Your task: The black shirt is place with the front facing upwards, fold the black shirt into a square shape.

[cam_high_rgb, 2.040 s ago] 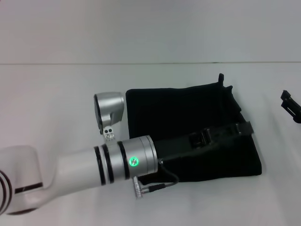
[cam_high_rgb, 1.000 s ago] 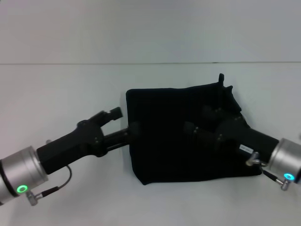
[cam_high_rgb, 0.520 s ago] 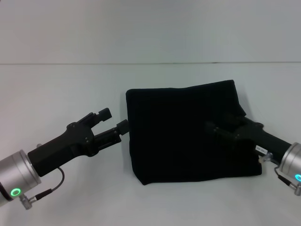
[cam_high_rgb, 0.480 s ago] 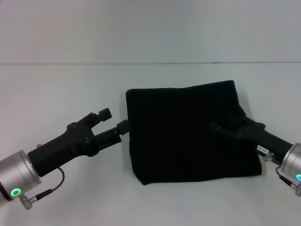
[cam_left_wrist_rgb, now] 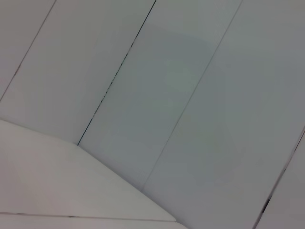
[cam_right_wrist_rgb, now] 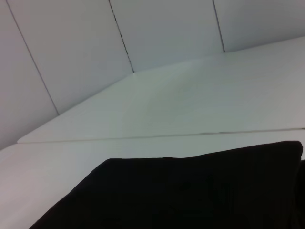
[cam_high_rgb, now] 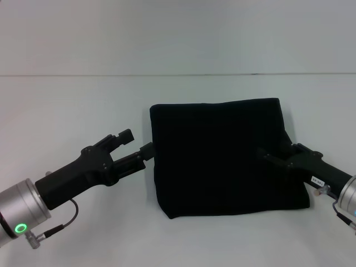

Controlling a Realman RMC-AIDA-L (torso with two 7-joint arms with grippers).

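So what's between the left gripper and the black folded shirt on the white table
Nothing. In the head view, the lower fingertip of the open left gripper reaches the left edge of the folded black cloth shirt.

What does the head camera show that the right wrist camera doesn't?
Only the head view shows both arms: the left claw open beside the shirt's left edge, and the right claw over its right side. It also shows the whole shirt, folded into a rough square. Unlike the head view, the right wrist view shows the panelled wall with dark seams. Both show the black shirt on the white table.
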